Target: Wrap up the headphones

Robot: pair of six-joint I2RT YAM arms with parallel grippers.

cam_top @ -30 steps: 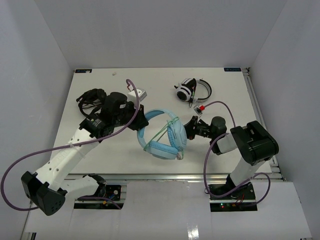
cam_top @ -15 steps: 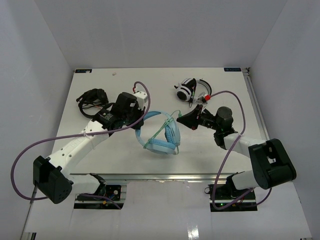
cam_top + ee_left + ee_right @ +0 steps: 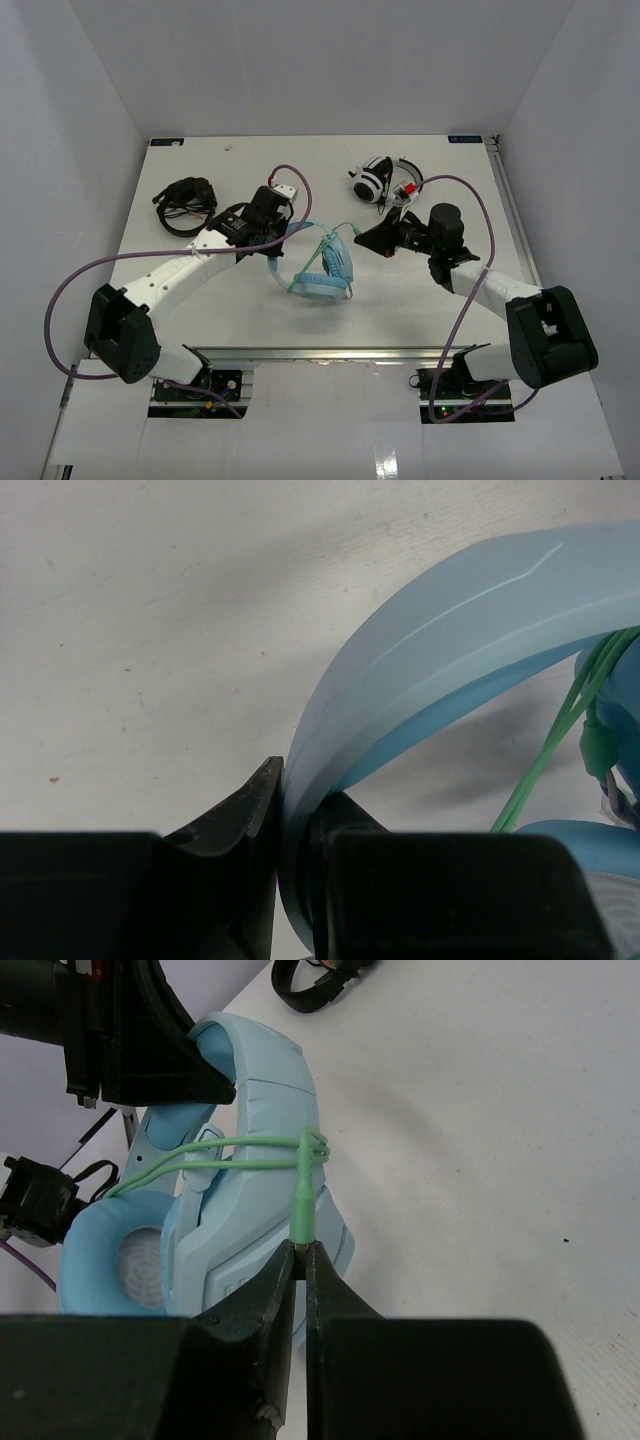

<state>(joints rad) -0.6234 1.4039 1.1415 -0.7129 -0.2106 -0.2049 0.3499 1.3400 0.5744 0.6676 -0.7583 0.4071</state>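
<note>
Pale-blue headphones [image 3: 320,286]: left fingers [image 3: 240,825] clamp headband [image 3: 450,610], right fingers [image 3: 268,1305] pinch green cable [image 3: 303,1205].

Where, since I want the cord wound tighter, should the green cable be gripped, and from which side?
At its stiff plug, from the right: it sticks out clear of the ear cup, where the right gripper has its jaws shut on it. The loops lie flat against the cup, leaving little room.

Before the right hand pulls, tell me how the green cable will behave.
Probably floppy: the cable curves loosely across the headphones. Its plug end looks stiffer, standing straight from the right hand. Thin, so likely light.
</note>
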